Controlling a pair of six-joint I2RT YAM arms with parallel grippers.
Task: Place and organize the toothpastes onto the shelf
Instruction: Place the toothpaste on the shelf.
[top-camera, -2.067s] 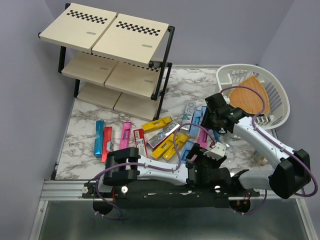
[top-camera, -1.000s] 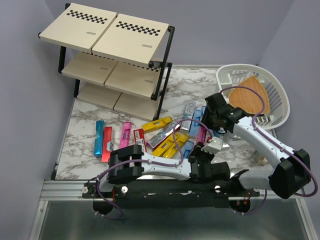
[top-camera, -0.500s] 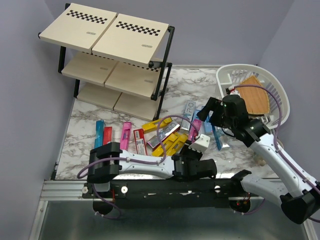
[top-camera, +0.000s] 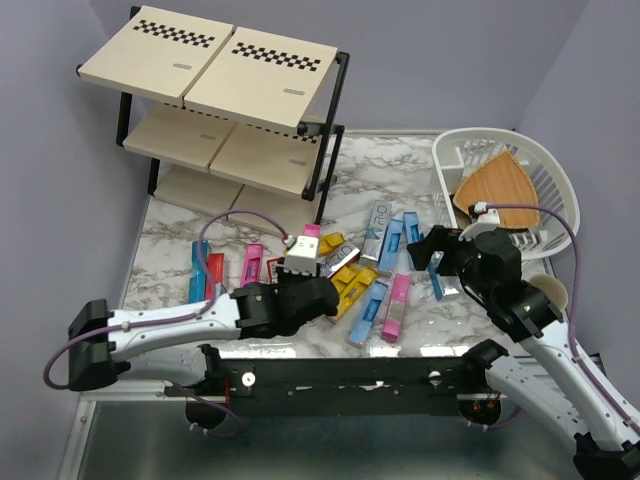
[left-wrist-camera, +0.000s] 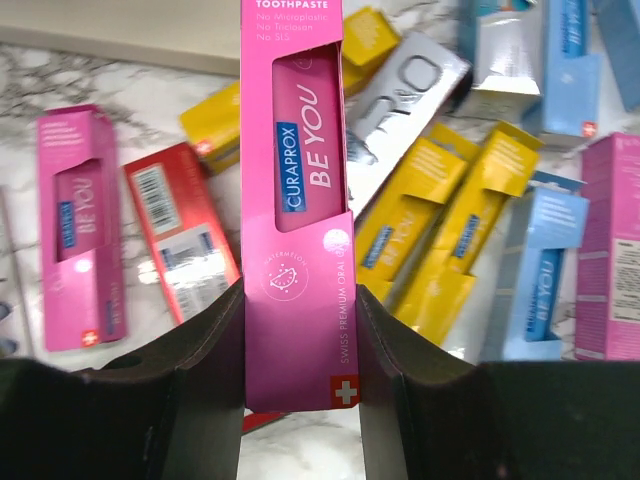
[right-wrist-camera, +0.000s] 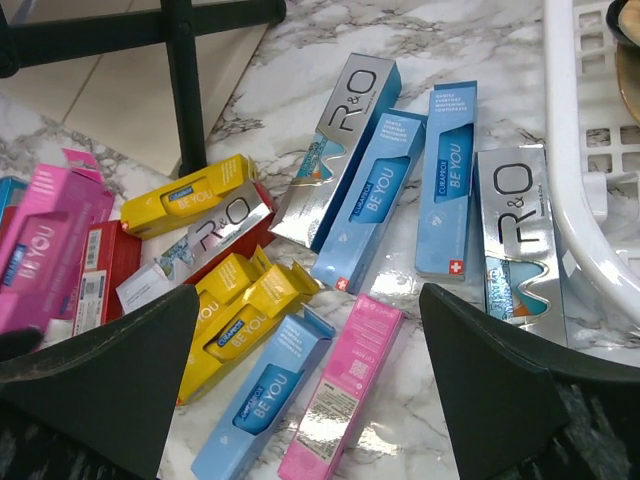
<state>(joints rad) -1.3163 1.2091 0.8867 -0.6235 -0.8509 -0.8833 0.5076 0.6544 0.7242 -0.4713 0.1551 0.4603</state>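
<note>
**Pink box clamped on the left, right jaws spread wide**

The left gripper (left-wrist-camera: 298, 335) is closed on a pink toothpaste box (left-wrist-camera: 297, 180), which is held lengthwise above the pile. The right gripper (right-wrist-camera: 300, 385) is opened wide over the loose toothpastes (right-wrist-camera: 370, 200). These are scattered flat on the marble table (top-camera: 180, 235), beside a white basket (top-camera: 490, 132). The shelf (top-camera: 230, 70) is seen at the far left corner, well apart from the right gripper.

High rear overview, close downward wrist views, shared toothpastes (top-camera: 397, 305)
</note>
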